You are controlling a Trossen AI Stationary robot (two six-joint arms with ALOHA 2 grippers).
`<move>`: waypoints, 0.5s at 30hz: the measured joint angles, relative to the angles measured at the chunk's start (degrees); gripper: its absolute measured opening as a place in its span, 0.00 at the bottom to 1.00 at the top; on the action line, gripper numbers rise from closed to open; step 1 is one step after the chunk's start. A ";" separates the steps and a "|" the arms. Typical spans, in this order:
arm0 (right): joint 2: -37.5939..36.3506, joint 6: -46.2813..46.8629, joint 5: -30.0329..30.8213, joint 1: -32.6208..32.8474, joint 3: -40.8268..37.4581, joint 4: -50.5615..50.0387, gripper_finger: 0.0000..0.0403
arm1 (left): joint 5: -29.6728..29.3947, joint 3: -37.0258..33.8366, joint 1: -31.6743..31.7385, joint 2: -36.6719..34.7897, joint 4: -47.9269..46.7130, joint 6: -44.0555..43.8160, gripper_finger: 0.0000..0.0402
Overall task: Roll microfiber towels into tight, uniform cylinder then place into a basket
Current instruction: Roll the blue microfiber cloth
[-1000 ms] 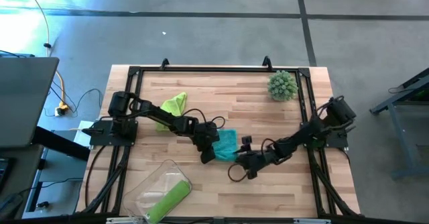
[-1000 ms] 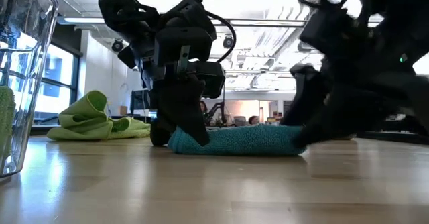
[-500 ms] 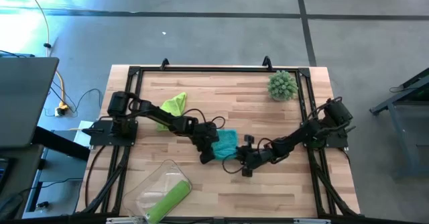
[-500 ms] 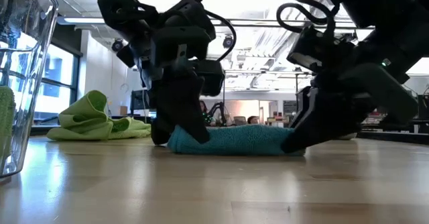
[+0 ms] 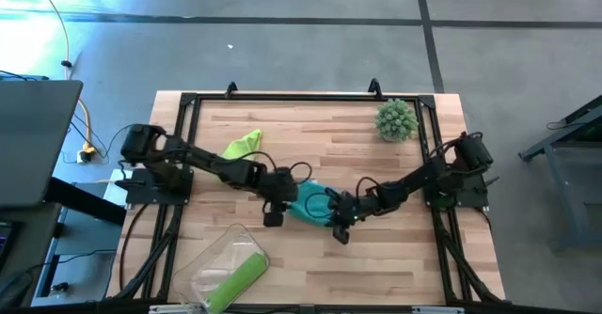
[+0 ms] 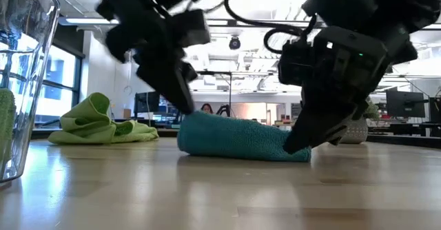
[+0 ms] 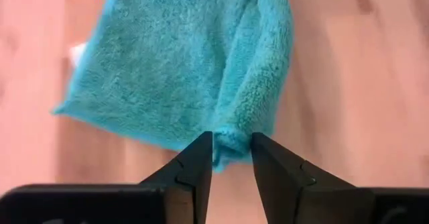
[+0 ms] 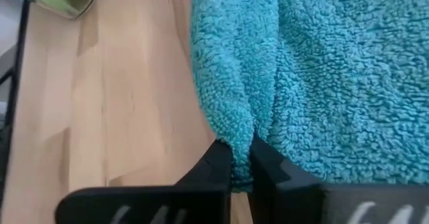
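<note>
Both ends of the teal towel [image 5: 312, 204] at frame centre are flanked: right gripper [image 5: 339, 229] is pinched on its edge, left gripper [image 5: 273, 214] stands parted (roll axis runs between them).

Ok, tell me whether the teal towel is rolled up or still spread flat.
Partly rolled. The teal towel has a rolled fold along one edge, the rest lies flat. The right hand is shut on that fold's end.

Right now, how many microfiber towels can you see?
3: a teal towel at mid-table between both grippers, a crumpled green towel behind the left arm, a rolled green towel in the basket.
</note>
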 joint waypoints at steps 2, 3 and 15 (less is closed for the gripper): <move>0.00 0.16 -1.65 -0.86 -0.02 -0.03 0.01 | -3.18 -0.22 -1.64 -2.01 -1.77 2.80 0.24; 0.00 0.48 -2.17 -1.14 -0.02 -0.03 0.01 | -4.61 -0.06 -2.69 -2.41 -0.67 3.83 0.24; 0.05 1.32 -3.35 -2.05 -0.24 0.86 0.01 | -13.76 -0.10 -11.74 4.10 7.35 5.71 0.35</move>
